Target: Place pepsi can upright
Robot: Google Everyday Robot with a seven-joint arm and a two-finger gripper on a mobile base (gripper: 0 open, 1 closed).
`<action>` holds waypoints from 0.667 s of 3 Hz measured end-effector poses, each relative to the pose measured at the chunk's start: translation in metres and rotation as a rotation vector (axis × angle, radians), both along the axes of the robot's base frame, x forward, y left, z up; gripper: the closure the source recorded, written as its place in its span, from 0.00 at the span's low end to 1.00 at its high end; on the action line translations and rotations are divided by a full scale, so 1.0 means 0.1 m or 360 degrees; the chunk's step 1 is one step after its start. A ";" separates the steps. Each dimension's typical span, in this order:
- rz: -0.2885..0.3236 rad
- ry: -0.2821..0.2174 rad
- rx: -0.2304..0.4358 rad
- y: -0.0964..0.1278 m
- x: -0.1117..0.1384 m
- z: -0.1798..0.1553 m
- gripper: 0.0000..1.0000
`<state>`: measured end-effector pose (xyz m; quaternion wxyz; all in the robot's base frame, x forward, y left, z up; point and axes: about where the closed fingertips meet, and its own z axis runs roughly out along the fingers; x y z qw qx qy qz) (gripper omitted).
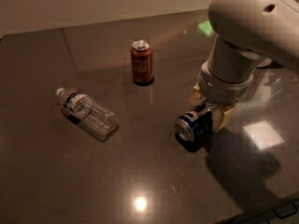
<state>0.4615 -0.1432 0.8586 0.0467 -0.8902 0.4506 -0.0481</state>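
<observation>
The pepsi can point(192, 125) lies on its side on the dark table point(149, 181), its silver top facing the lower left. My gripper point(210, 107) is right over the can's far end, with one yellowish finger on either side of its body. My gripper hides the rest of the can.
A red-brown cola can point(141, 62) stands upright at the back centre. A clear plastic water bottle point(87, 113) lies on its side to the left. The table's front edge shows at the lower right point(275, 209).
</observation>
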 end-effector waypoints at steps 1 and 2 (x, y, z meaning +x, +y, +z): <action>0.0083 -0.0176 0.0005 0.08 0.17 0.21 0.93; 0.0196 -0.0375 0.0103 0.17 0.42 0.45 1.00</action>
